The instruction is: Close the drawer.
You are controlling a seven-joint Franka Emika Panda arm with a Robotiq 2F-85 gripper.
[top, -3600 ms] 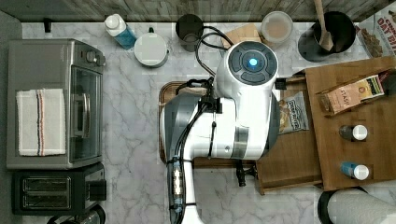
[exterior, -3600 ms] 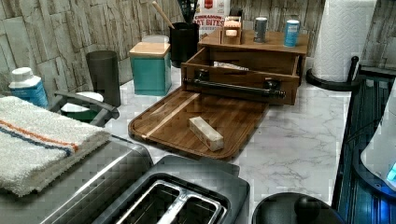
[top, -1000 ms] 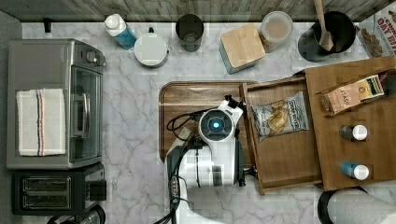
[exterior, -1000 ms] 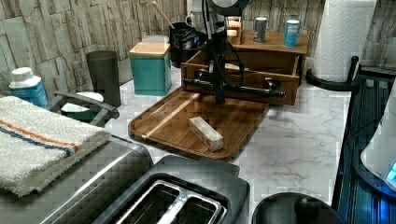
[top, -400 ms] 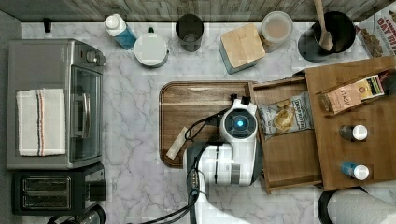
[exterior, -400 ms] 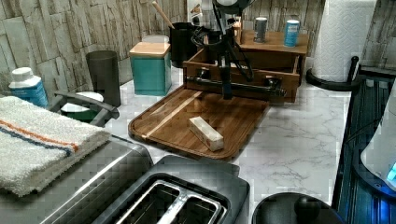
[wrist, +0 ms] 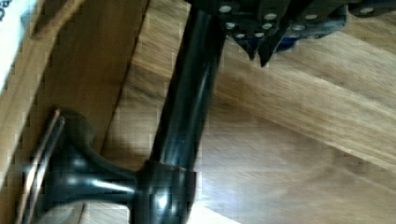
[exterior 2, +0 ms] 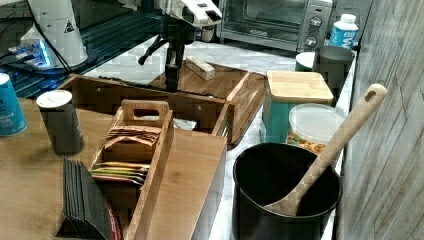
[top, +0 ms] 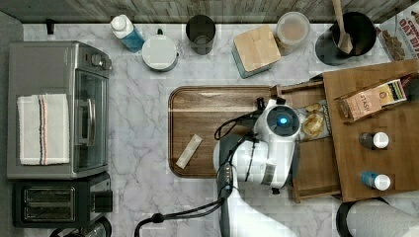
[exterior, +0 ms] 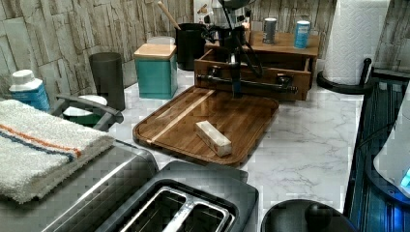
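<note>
The shallow medium-brown wooden drawer (top: 316, 163) stands partly pulled out of the wooden cabinet (top: 380, 148), at the top view's right, its front just beside the dark rounded-corner wooden tray (top: 207, 118). A crinkled snack bag (top: 312, 121) lies inside. A black bar handle (exterior: 251, 83) runs across the drawer front. The black gripper (exterior: 235, 72) hangs upright at this handle; its fingers are almost together. A pale wooden block (exterior: 212, 137) rests on the tray.

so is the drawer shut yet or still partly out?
Still partly out. In the top view the drawer sticks out from under the cabinet top, chip bag visible inside. The gripper is at its bar handle.
</note>
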